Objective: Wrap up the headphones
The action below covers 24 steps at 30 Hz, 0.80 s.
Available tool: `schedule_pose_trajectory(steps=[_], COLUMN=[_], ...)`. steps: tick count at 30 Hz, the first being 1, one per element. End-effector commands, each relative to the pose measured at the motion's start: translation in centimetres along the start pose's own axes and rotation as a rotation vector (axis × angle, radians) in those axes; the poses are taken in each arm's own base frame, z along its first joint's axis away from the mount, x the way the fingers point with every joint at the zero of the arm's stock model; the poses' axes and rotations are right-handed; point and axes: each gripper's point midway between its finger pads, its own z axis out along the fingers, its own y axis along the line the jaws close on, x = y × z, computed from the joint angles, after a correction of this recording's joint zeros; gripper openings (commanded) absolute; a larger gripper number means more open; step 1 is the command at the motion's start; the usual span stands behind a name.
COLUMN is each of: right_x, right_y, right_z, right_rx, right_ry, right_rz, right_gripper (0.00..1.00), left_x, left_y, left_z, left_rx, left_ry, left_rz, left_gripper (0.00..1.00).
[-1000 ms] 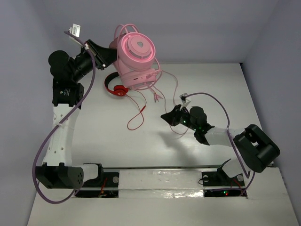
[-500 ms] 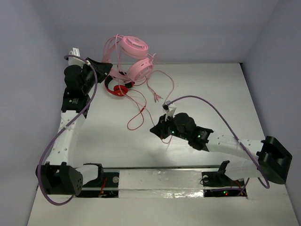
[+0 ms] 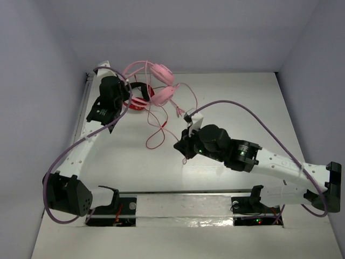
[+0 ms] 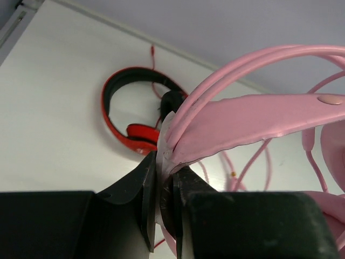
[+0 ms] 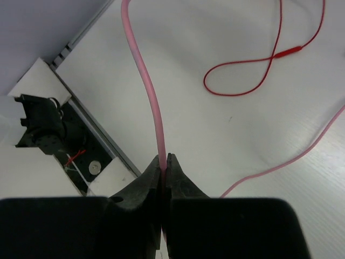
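Left hand [image 4: 164, 186] grips headphones [image 3: 164, 95] at flat band [image 4: 253, 121]; right hand [image 5: 163, 162], thin cable [image 5: 146, 81].

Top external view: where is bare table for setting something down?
Bare table lies far right, beyond the right arm's lilac cable, and near left, between the left arm and the red cable. Crowded at the far left, around the pink headphones and red headphones.

Top view overlooks the table [image 3: 135, 167]; close wrist views face it, left sharing the headphones [image 3: 163, 95]
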Motion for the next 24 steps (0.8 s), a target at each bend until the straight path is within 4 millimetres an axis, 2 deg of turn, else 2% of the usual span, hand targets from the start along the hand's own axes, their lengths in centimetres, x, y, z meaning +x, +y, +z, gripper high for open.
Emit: schedule_pose_trajectory(steps=[1,2,4,5,7,8,9,11,12,14,18,20,24], right_x=[-3.5,-4.9,-5.7,-6.6,-7.6,-8.2,-8.8,-9.5,-9.8,-10.1,-10.9,-11.6,-12.9], right_y=[-0.3,-0.2,-0.3,-0.4,-0.8,-1.8,-2.2,-3.3,-3.6,-4.2,-7.0,-8.9,-10.9], right_z=[-2.7,-3.3,-3.8,-4.1,-4.4,-4.4,-4.8,-5.1,-5.3,-5.5,-6.5,-7.4,-7.9], right_rx=[0.045,0.052,0.061,0.080,0.112,0.174,0.206,0.271,0.292,0.329,0.474,0.549,0.615], right_ry=[-0.051,-0.080,-0.086,-0.098,-0.115,-0.134,-0.146,-0.163,-0.172,-0.174,-0.189,-0.212,-0.257], right_rz=[-0.059,-0.062,-0.098,-0.112,-0.135,-0.145,-0.158,-0.182,-0.203,-0.216,-0.244,-0.232,-0.225], right_gripper=[0.00,0.00,0.00,0.00,0.00,0.00,0.00,0.00,0.00,0.00,0.00,0.00,0.00], left_x=[-4.1,-3.2,-2.1,-0.4,1.6,2.6,4.6,6.3,7.3,8.8,10.4,10.8,11.7], left_y=[-1.2,-2.2,-2.7,-4.0,-5.3,-5.9,-7.2,-8.2,-9.4,-9.9,-9.6,-8.8,-7.1], left_z=[-0.1,-0.1,0.2,0.2,0.3,0.2,0.0,-0.5,-1.3,-2.1,-3.9,-4.3,-5.8], left_rx=[-0.035,-0.017,-0.026,0.007,0.055,0.077,0.129,0.187,0.261,0.319,0.380,0.378,0.371], left_ry=[-0.128,-0.106,-0.080,-0.042,0.014,0.042,0.101,0.157,0.193,0.234,0.318,0.336,0.370], left_rz=[0.037,0.055,0.099,0.126,0.160,0.178,0.200,0.217,0.221,0.235,0.291,0.333,0.390], left_gripper=[0.00,0.00,0.00,0.00,0.00,0.00,0.00,0.00,0.00,0.00,0.00,0.00,0.00])
